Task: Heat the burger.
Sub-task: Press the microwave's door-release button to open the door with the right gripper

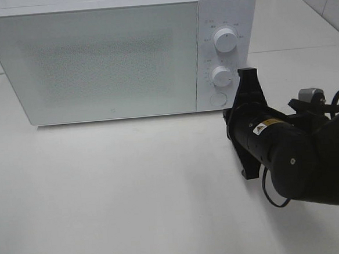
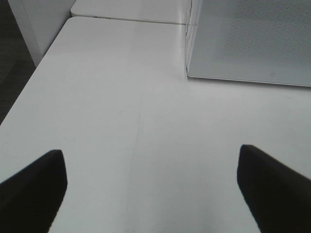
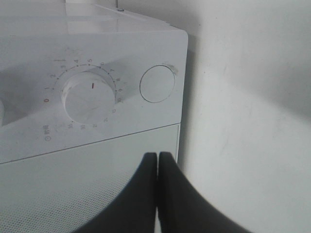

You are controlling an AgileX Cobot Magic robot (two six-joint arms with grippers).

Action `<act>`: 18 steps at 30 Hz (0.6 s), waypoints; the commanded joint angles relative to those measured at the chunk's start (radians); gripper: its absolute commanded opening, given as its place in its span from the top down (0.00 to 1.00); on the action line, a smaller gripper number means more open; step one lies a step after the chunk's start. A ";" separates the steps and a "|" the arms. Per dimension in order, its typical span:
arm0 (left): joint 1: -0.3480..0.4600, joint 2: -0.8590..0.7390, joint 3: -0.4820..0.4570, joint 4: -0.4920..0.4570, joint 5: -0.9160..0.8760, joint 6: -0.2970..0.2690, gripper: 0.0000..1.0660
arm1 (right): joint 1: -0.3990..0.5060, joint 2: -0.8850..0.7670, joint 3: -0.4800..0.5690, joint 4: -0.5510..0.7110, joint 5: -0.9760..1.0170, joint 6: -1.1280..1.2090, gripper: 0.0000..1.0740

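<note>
Right wrist view: aims the shut, empty right gripper (image 3: 158,158) at the round button (image 3: 157,84) on the microwave (image 3: 97,39), probably to open it; holds the left gripper (image 2: 151,150) open over the bench (image 2: 107,87); shows no burger.

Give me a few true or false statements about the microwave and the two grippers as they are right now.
1. The microwave door is shut. True.
2. The right gripper is wide open. False: its jaws are pressed together, near the control panel.
3. The left gripper holds the burger. False: it is open above the table, and no burger is in view.
4. A round button sits below the lower knob. True.
</note>
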 commanded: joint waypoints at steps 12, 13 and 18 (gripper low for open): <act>-0.004 -0.019 0.004 -0.003 -0.002 0.000 0.18 | -0.069 0.155 -0.142 -0.032 -0.016 0.022 1.00; -0.004 -0.019 0.004 -0.003 -0.002 0.000 0.18 | -0.083 0.169 -0.159 -0.037 -0.007 0.028 1.00; -0.004 -0.019 0.004 -0.003 -0.002 0.000 0.18 | -0.113 0.194 -0.201 -0.061 0.006 0.044 1.00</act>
